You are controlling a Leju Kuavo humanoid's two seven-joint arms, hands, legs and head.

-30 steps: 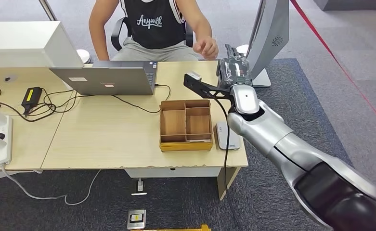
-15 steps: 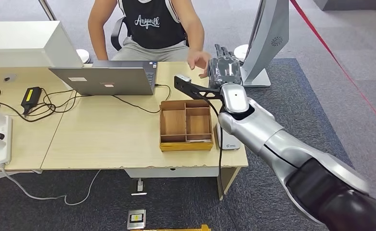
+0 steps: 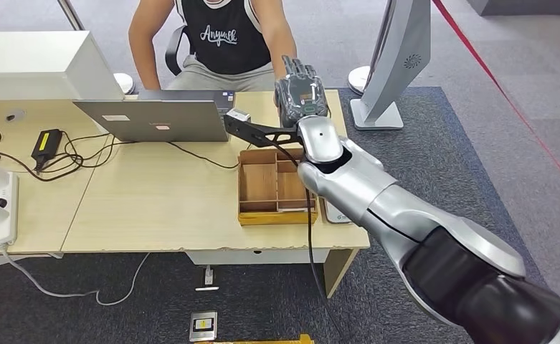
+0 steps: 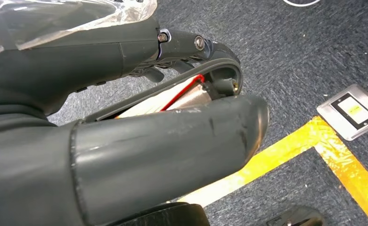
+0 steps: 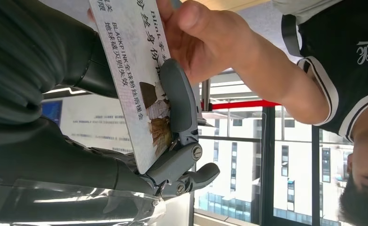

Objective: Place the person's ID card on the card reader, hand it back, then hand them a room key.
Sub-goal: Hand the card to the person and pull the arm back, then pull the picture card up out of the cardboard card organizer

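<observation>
- Our right hand was raised over the far edge of the tabletop, toward the seated person.
- In the right wrist view, its fingers and thumb were closed on the ID card, a white card with printed text and a small photo, one finger lying across the card's face.
- The person's hand reached behind the opposite end of the same card, its thumb still clear of the card.
- Our left hand hung low over dark carpet with a yellow tape line; the fingers were open and stretched out, and we could not tell whether anything was gripped there.
- The wooden tray sat near the front edge of the tabletop, divided into several compartments. A thin pale item lay along its front compartment, but we could not tell what it was.
- The card reader, a pale flat device, lay just beside the tray, partly hidden by our right arm.
- An open laptop stood on the tabletop in front of the person.
</observation>
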